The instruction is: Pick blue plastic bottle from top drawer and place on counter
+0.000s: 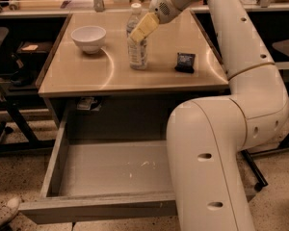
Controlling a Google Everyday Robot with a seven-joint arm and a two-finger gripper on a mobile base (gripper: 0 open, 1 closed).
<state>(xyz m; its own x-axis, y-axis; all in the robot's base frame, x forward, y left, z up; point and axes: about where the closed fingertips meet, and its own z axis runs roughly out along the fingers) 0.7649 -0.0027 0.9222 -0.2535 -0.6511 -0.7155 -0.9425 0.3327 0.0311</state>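
Observation:
The blue plastic bottle [137,57], clear with a white cap and blue-and-white label, stands upright on the beige counter [86,73] near its middle. My gripper [137,32] reaches down from the upper right and sits at the bottle's upper half, overlapping it just below the cap. The top drawer [96,208] is pulled wide open below the counter's front edge, and its scuffed grey floor holds nothing.
A white bowl [88,36] sits on the counter left of the bottle. A flat dark blue packet [185,61] lies to its right. My arm's bulky links [207,167] cover the drawer's right side. A black frame [9,124] stands at left. A shoe [5,213] shows at bottom left.

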